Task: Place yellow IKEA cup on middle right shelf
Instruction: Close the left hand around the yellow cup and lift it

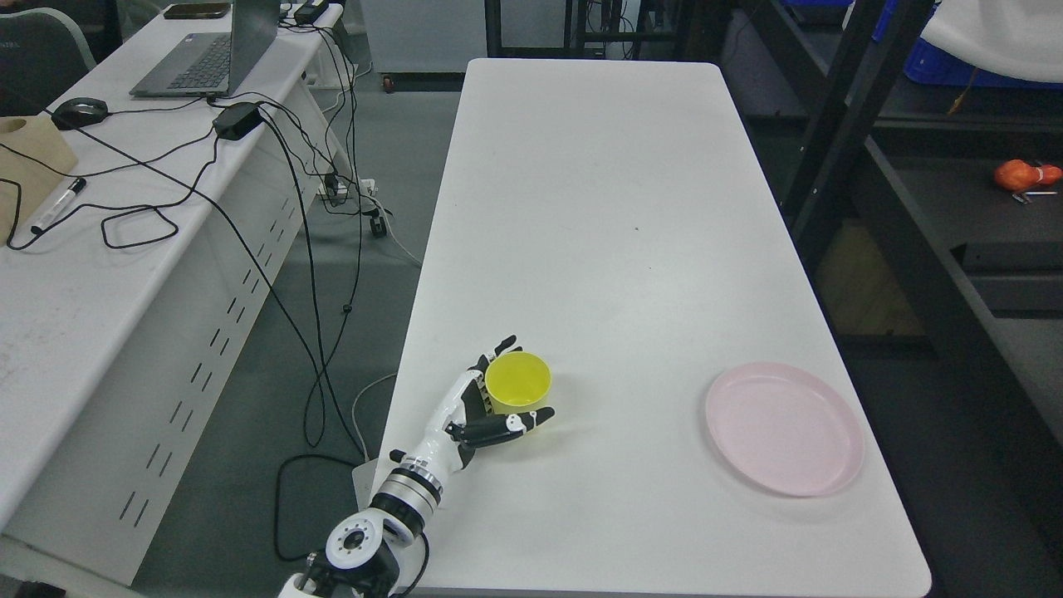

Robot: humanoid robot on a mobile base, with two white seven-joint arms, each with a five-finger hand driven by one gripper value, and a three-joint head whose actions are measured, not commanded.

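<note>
The yellow cup [518,379] stands upright on the white table [606,208] near its front left edge. My left hand [529,378] comes in from the bottom left and brackets the cup: the fingers [501,346] lie straight along its far left side and the thumb [511,424] lies along its near side, touching or almost touching it. The fingers are spread, not closed on the cup. The black shelf rack [905,249] stands to the right of the table. My right arm is out of view.
A pink plate [784,428] lies on the table's front right. An orange object [1026,174] sits on a rack shelf. A side desk [75,282] at left carries a laptop [208,58], cables and a marker. Cables hang between the desk and the table.
</note>
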